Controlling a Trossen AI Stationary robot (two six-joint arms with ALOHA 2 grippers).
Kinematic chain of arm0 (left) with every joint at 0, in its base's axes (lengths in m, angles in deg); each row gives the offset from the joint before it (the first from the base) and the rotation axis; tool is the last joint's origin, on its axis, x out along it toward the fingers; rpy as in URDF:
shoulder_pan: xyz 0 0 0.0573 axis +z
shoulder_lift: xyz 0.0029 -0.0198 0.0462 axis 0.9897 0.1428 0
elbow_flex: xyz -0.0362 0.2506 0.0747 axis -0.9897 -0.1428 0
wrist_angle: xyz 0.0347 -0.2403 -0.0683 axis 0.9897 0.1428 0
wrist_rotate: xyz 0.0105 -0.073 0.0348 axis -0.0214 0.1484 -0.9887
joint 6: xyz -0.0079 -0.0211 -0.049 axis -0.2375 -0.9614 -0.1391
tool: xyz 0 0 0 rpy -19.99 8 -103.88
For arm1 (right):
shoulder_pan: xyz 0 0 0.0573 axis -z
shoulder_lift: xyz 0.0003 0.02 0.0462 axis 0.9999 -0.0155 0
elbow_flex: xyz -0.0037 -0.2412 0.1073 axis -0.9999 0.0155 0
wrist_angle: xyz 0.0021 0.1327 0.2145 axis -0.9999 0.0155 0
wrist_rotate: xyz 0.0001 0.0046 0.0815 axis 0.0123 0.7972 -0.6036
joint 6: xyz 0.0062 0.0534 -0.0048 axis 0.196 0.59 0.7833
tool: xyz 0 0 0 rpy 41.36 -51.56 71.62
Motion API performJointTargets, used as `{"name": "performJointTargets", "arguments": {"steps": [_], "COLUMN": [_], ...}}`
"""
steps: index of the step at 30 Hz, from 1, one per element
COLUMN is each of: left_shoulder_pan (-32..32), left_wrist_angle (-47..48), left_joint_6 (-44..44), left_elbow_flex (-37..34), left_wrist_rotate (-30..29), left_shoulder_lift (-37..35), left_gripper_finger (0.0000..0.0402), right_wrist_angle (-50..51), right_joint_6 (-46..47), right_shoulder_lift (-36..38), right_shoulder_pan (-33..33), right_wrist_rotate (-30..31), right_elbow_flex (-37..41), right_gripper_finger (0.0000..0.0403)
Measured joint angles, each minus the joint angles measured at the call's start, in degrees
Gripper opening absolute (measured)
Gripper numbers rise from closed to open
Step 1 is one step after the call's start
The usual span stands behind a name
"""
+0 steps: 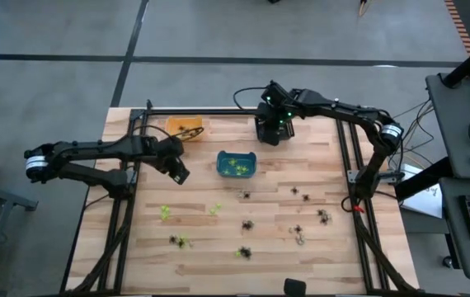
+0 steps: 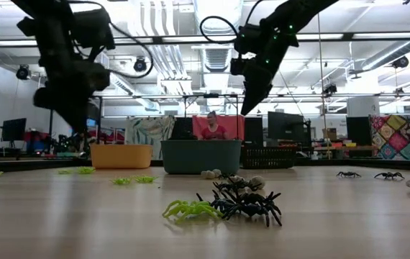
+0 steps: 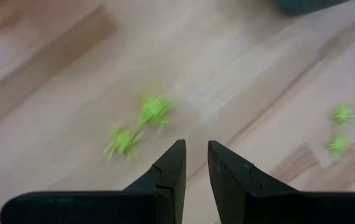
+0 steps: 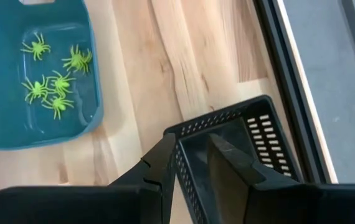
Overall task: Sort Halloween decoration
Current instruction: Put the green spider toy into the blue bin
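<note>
On pale wood planks (image 1: pixel 218 247) lie spiky plastic spiders (image 1: pixel 247 224).

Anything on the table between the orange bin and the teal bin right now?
No trinkets: in the high view the left gripper hangs over the wood between the orange bin and the teal bin; the low view shows bare table in that gap.

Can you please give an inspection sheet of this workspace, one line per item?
Surface: wooden table, black frame.
Job's things: green spiders in teal bin; green and black spiders and pale skull-like pieces loose on table; orange bin; black bin.
Clutter: nothing seen.
End effectors: left end effector slightly apart, empty, above green spiders; right end effector slightly apart, empty, over black bin.
Cables: on right arm and at table's right side.
Surroundings: desk with keyboard; person behind.
</note>
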Motion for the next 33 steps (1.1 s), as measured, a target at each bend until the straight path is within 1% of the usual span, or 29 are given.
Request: {"name": "performJointTargets", "arguments": {"steps": [3, 9, 13, 17, 22, 27, 33], "left_shoulder_pan": [0.02, 0.02, 0.02, 0.02, 0.02, 0.04, 0.04], "left_wrist_angle": [1.85, 2.53, 2.79, 2.79, 2.5, 1.66, -2.09], "left_joint_6": [-1.47, -0.98, -1.28, -1.65, -1.16, 0.34, 2.33], "left_elbow_flex": [-0.55, -0.68, -1.45, -2.05, -2.07, -2.07, -2.07], "left_wrist_rotate": [-0.58, -1.56, -1.56, -1.58, -6.44, -7.02, -7.09], "left_shoulder_lift": [0.0, 0.0, 0.75, 3.55, 7.73, 11.52, 15.45], "left_gripper_finger": [0.005, 0.005, 0.0061, 0.0082, 0.0101, 0.0108, 0.0108], "right_wrist_angle": [-0.86, -1.35, -1.34, -1.35, -1.34, -1.29, -1.27], "right_joint_6": [-0.23, -0.73, -0.71, -0.6, -0.03, 0.46, 0.63], "right_shoulder_lift": [0.0, 0.0, 0.0, 0.0, 0.0, 0.0, 0.0], "right_shoulder_pan": [-0.04, -0.02, -0.14, -0.37, -0.39, -0.39, -0.5], "right_wrist_rotate": [-0.01, -0.01, -0.09, -0.19, -1.48, -1.5, -1.5], "right_elbow_flex": [0.0, 0.02, 0.02, 0.02, 0.02, 0.02, 0.02], "right_gripper_finger": [0.0082, 0.0077, 0.0082, 0.0084, 0.0079, 0.0079, 0.0086]}}
